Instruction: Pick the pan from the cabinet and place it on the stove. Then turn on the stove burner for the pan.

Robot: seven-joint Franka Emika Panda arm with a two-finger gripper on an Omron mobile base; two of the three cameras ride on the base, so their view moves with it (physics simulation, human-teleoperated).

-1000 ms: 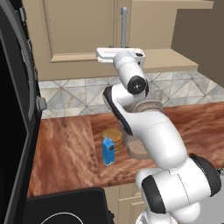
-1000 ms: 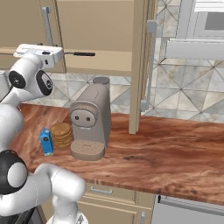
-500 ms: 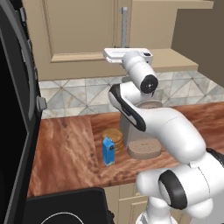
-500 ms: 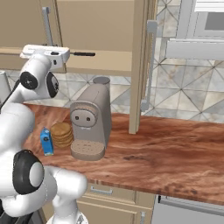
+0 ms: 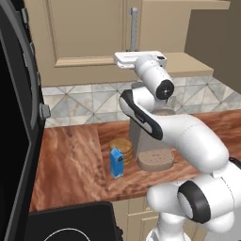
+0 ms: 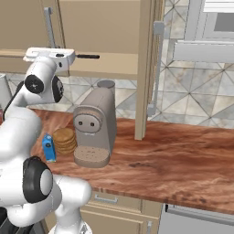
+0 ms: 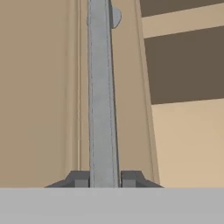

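gripper (image 7: 105,179) clamped on cabinet (image 5: 84,37) bar handle (image 7: 103,87); shelf (image 7: 188,144) beside

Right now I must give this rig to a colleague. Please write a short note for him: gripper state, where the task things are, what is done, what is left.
Gripper: shut on the silver bar handle of the closed left door of the cabinet.
Pan: a thin black handle, probably the pan's, lies on the shelf behind the open right door.
Stove: its black corner is at the base's lower left.
Done: handle gripped.
Left: probably pull this door open, take the pan, set it on the stove, turn on its burner.
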